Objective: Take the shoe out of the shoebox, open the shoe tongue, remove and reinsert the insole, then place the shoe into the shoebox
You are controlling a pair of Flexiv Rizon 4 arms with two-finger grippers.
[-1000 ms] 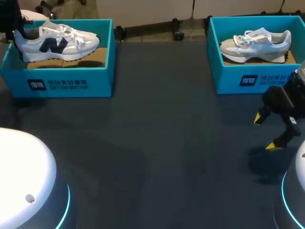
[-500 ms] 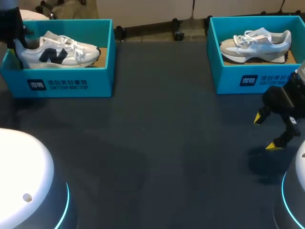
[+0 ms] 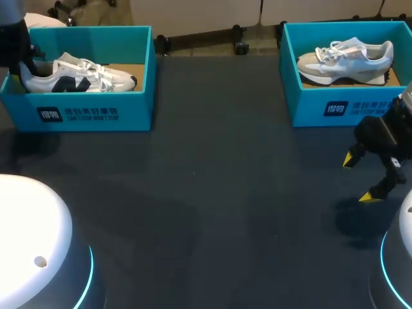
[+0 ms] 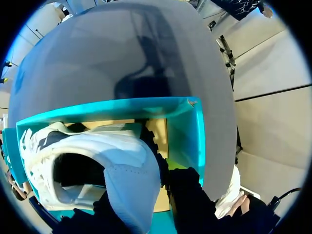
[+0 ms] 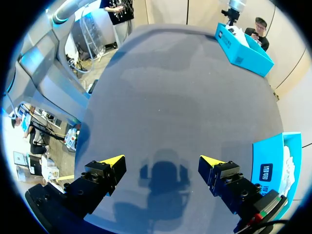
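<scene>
Left gripper (image 4: 148, 204) clamps perforated white shoe (image 4: 124, 168) heel | rectangular teal cardboard shoebox (image 4: 186, 134)

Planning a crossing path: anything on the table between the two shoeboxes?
Nothing: the head view shows bare dark table between the left shoebox and the right shoebox.

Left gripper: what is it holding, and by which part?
The left gripper grips the white shoe by its heel, inside the shoebox; the right gripper is open, empty.
</scene>
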